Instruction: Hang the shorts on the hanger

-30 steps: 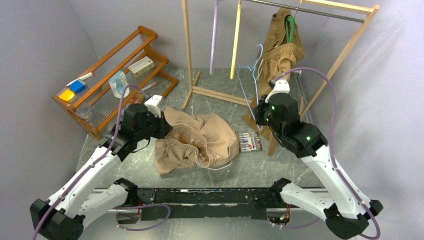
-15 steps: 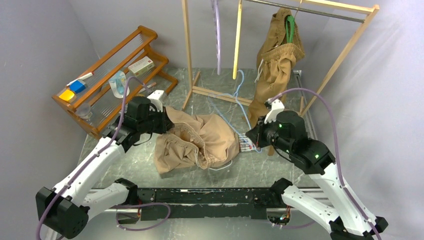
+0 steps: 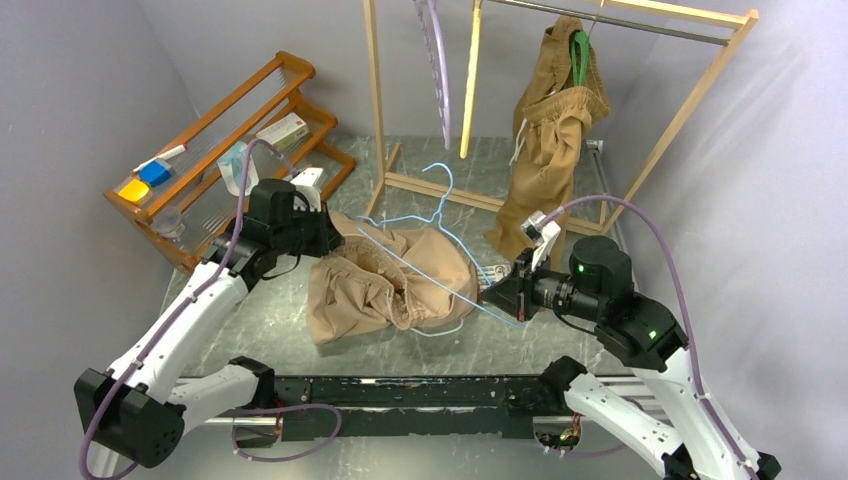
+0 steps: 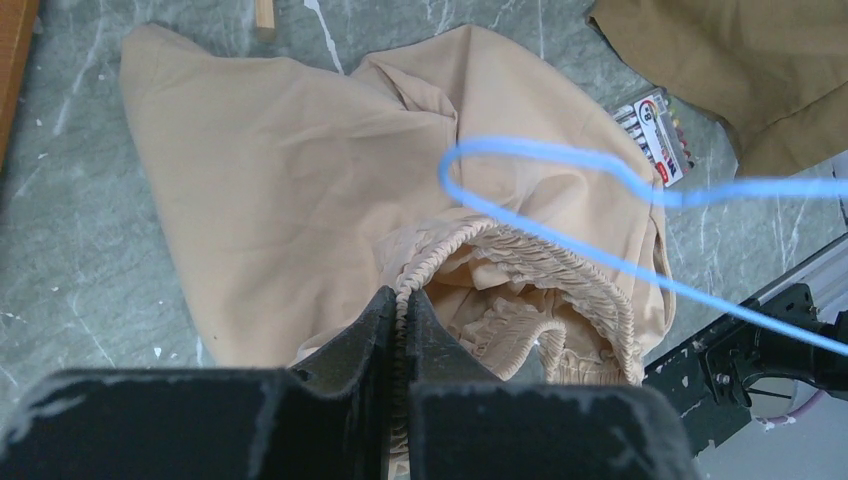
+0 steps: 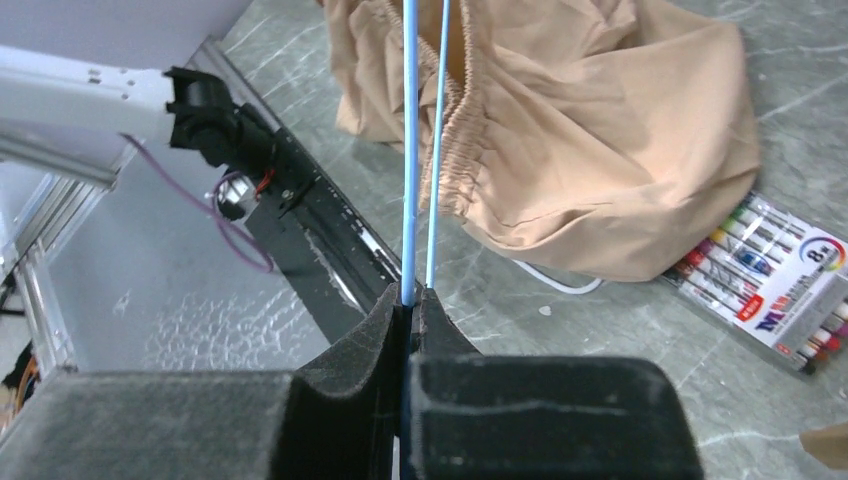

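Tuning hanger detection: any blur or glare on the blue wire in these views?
Left wrist: the hanger is soft and glowing, shorts sharp. Right wrist: wire crisp, right pincer blurred up close. Top: wire thin but clear, light streaks on right wall.

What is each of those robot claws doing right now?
Left gripper: closed, pinching the waistband of the shorts.
Right gripper: closed, holding the hanger.

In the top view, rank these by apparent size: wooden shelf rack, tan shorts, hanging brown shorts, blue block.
1. wooden shelf rack
2. tan shorts and hanging brown shorts: too alike to rank
3. blue block, by far the smallest
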Available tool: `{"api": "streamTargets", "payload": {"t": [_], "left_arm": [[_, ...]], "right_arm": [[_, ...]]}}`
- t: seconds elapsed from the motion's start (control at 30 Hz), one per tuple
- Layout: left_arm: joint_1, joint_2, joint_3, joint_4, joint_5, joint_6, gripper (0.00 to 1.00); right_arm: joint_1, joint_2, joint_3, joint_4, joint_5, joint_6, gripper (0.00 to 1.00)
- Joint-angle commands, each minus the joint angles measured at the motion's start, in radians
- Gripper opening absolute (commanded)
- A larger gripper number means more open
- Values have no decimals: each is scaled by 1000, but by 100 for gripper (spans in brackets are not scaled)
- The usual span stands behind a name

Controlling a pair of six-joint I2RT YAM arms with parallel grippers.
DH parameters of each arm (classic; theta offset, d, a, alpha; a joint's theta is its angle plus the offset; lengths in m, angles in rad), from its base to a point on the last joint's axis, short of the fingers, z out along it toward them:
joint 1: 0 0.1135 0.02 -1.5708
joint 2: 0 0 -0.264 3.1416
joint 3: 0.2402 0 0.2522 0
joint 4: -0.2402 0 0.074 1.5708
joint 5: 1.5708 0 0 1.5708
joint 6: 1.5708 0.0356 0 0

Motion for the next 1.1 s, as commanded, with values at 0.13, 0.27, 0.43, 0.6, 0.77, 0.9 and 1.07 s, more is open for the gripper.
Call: {"api": "streamTargets", "payload": {"t": [0.13,0.27,0.43,0.6,0.77,0.9,1.07], "left_arm": [[13,26,72,-14,48,-1,7],[15,15,72,-4,65,3,7],[15,17,73,-24,28,7,7],[14,11,84,-28,55,5,7],[14,-20,107,-39,112,25,7],[13,-51,133,-50,155,44,7],[14,-65,160,-39,257,38,7]], "right_arm": [[-3,-23,28,-31,-161,-75,0],[-3,-41,14,-47,-167,-88,0],[-4,-39,40,-77,-151,-104,0],[-4,-21,27,-80,-172,-118,0],[-4,-11,-21,-52,-210,-155,0],[-3,-9,-53,-17,-218,-176,0],[-3,6,-83,58,-231,-184,0]]}}
